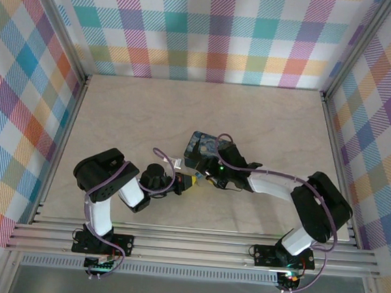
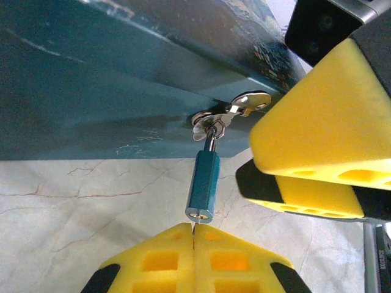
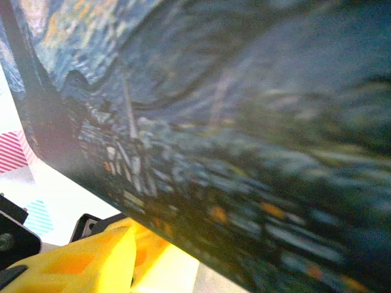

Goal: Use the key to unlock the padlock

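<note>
My left claw (image 2: 193,241) was pressed together on the key (image 2: 193,226), only a thin sliver of it showing between my pads and the base of the padlock (image 2: 203,183). The padlock hung by its shackle from the hasp (image 2: 235,110) on the front of the painted tin box (image 2: 91,79), above the table (image 2: 73,232). My right claw (image 2: 247,166) sat just beside the hasp; I could not tell whether it was spread. I judged the key was entering the keyhole. Next called for a push home, then a twist. I could read no writing anywhere.

Padlock (image 2: 203,183) glossy bluish metal; tin box (image 2: 91,79) painted, scuffed.
</note>
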Robot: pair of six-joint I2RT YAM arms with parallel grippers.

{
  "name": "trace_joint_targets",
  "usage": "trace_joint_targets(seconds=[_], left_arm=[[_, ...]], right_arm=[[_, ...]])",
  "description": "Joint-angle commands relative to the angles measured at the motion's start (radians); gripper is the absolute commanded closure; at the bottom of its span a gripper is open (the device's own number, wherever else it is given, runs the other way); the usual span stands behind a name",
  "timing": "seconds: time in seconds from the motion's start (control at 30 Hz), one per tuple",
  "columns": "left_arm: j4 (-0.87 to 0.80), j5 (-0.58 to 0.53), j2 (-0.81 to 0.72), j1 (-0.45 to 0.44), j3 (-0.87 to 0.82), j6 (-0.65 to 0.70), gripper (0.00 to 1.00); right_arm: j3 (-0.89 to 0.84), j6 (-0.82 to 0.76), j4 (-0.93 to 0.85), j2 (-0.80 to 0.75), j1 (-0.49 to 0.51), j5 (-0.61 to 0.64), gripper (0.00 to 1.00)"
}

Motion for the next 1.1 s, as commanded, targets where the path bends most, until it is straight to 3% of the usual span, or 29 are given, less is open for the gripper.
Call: trace_joint_targets(seconds=[0.0,0.47,1.07], left_arm=[[-0.052,-0.017,-0.013,-0.023,0.007,-0.037,1.00],[-0.094,0.007,-0.077,-0.026,0.015,-0.066,1.00],[-0.112,0.045,-0.124,-0.026,0.023,-0.098,1.00]], right_arm=[[0.008,0.046,0.068,0.035,0.016,0.000,0.45],[0.045,0.006,-0.067,0.052,0.050,0.122,0.47],[0.068,0.019,-0.036,0.095,0.078,0.112,0.56]])
